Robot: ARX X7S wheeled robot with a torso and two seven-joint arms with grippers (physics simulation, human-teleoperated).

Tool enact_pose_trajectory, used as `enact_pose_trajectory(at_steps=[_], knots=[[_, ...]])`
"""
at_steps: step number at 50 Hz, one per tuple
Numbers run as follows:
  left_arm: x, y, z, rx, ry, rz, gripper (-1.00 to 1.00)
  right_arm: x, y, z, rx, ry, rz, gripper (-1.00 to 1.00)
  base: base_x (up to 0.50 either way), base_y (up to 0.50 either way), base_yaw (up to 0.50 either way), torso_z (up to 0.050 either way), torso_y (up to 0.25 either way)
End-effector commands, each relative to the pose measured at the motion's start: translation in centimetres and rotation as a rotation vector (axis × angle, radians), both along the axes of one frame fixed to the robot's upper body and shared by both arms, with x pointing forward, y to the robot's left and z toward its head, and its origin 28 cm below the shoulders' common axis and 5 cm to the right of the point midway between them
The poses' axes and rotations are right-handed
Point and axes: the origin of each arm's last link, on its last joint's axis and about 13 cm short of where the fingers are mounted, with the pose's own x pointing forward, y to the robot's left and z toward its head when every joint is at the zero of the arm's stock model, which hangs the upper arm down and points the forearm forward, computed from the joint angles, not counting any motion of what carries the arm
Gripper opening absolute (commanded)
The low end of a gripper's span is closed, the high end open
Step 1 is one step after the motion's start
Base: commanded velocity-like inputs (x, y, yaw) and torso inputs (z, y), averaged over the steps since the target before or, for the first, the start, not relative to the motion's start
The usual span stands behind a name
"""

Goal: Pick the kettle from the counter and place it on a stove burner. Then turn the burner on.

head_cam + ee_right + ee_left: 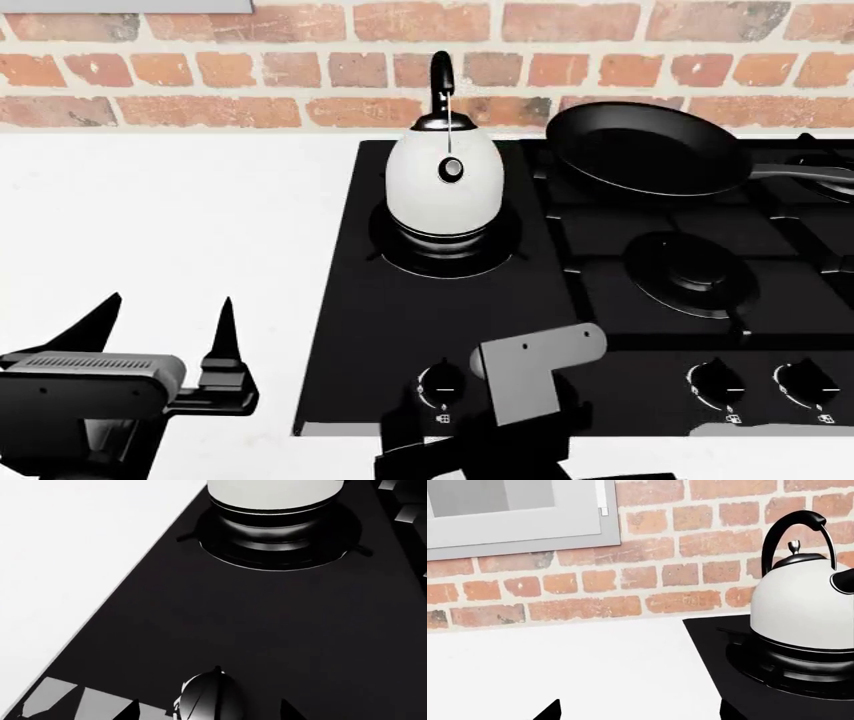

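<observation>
In the head view, the left tool [171,335] is hovering low over the white counter [174,220], well to the left of the black cooktop [360,330]. Its two pointed fingers [222,330] are standing apart, with nothing between them. In the left wrist view only dark finger tips are showing at the frame's edge, over bare counter [560,665], with the brick wall [680,575] and a grey window frame [527,530] behind.

Moving right, the kettle [446,180] is sitting upright on the stove burner [447,250], the wide round one at the cooktop's rear left. Its black arched handle [442,75] is rising straight up, and the short black-tipped spout [453,170] is facing the camera. The left wrist view is showing the same kettle [804,605] resting on the burner's dark rings [790,667]; the right wrist view is catching only its base [277,495] seated on that burner [280,542].

Further right along the cooktop's front edge, the right tool [447,410] is sitting at the leftmost knob [442,383], its grey bracket partly covering it. In the right wrist view the knob [210,697] is lying between the dark finger tips; I cannot tell whether the fingers are pressing on it or just flanking it.

At the far right, a black frying pan [650,150] is resting on the rear grates, and two more knobs [715,385] are lining the front edge.
</observation>
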Motion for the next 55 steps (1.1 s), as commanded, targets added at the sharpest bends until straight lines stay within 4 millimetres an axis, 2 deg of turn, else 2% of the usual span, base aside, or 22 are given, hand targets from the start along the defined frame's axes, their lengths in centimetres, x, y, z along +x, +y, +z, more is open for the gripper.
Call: enact_pose_trajectory(at_steps=[1,26,42,54,55], knots=[[0.0,0.0,-0.1,-0.004,0.003,0.001,1.0,0.0,0.2,-0.5,-0.011,0.017,0.015,1.0,0.0,0.0,0.0,0.0,0.0],[0.0,0.0,-0.4,-0.013,0.004,0.002,1.0,-1.1,0.3,-0.2,0.021,-0.008,0.035,1.0,0.0,0.0,0.0,0.0,0.0],[0.0,0.0,-0.6,-0.013,0.007,-0.001,1.0,0.4,0.1,-0.8,0.01,0.002,-0.016,1.0,0.0,0.0,0.0,0.0,0.0],[0.0,0.0,-0.7,-0.015,0.01,0.0,1.0,0.1,0.2,-0.8,0.005,-0.001,0.001,1.0,0.0,0.0,0.0,0.0,0.0],[0.0,0.0,-0.7,-0.015,0.009,0.0,1.0,0.1,0.2,-0.8,0.002,-0.004,0.002,-1.0,0.0,0.0,0.0,0.0,0.0]])
